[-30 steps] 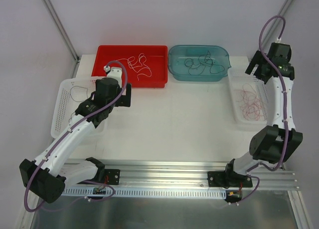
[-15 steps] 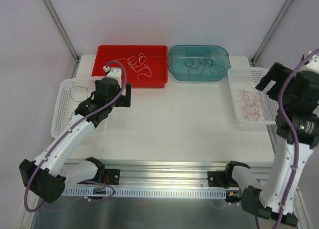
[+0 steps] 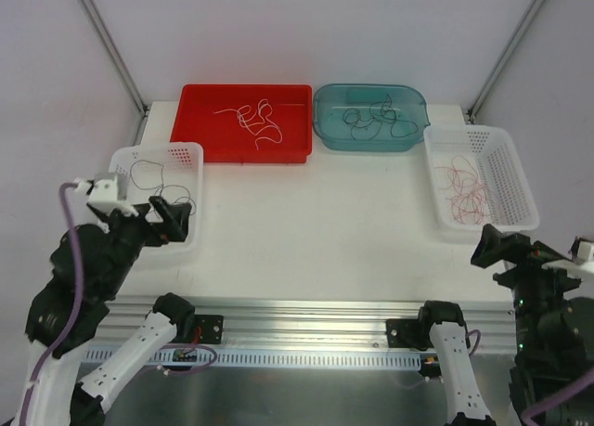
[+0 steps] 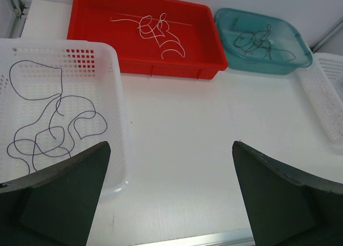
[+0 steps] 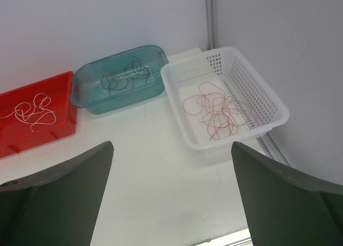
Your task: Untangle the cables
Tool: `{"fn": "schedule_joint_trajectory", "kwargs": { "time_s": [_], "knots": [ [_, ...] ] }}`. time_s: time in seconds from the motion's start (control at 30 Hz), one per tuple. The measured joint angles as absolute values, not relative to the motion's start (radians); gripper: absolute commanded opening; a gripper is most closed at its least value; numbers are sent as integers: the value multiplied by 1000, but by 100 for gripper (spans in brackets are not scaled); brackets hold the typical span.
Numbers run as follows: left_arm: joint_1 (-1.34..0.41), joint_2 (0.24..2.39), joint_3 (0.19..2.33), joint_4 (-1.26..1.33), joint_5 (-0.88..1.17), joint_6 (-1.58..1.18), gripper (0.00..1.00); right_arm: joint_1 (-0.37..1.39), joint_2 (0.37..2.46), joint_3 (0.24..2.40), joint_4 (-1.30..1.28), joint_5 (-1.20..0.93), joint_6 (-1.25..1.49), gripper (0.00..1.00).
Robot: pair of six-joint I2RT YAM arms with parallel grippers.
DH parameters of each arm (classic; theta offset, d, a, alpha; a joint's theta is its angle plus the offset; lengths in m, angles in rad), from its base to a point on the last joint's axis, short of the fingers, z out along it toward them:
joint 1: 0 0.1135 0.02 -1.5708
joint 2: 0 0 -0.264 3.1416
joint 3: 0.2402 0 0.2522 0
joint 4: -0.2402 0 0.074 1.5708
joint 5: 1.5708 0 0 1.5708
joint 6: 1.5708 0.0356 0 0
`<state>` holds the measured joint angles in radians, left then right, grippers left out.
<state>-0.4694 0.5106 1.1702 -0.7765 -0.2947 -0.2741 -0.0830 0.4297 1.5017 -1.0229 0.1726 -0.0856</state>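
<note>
**Inspector:** Where do the cables lie?

**Assistant:** In four containers along the far and side edges of the table (image 3: 316, 222). The white cables (image 3: 255, 120) lie in loose curls in the red tray (image 3: 200, 138) at the far left. The black cables (image 3: 371, 118) are looped together in the teal tub (image 3: 415, 103), just beside that tray. The red-pink cables (image 3: 467, 187) form a loose nest on the floor of the right white basket (image 3: 512, 166). The dark cables (image 4: 51, 123) wander in wide bends across the left white basket (image 3: 121, 161) (whether they are purple or black cannot be told).

**Inspector:** Does any colour share a container with another?

**Assistant:** No. Each container shows one colour only.

**Inspector:** And the grippers?

**Assistant:** The left gripper (image 4: 169, 155) is raised at the near left, over the near end of the left white basket in the overhead view. Its jaws stand wide apart with nothing between them. The right gripper (image 5: 171, 149) is at the near right, beyond the near end of the right white basket. Its jaws are likewise spread wide and hold nothing.

**Inspector:** Any contact with the cables?

**Assistant:** Neither gripper touches a cable or a container.
</note>
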Motion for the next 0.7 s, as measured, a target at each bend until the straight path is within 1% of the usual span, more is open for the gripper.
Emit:
{"fn": "schedule_joint_trajectory", "kwargs": {
  "time_s": [0.17, 0.4, 0.57, 0.7],
  "knots": [
    [-469, 268, 1186, -905, -300, -305, 99, 20, 238, 1435, -1065, 215, -87, 97],
    [-469, 81, 1214, -1071, -324, -344, 99, 58, 12, 1351, -1109, 243, -96, 97],
    [-469, 12, 1233, -1166, -329, -359, 99, 58, 6, 1287, -1141, 246, -115, 97],
    [-469, 3, 1232, -1222, -335, -384, 99, 58, 6, 1246, -1169, 247, -122, 97]
  ]
}}
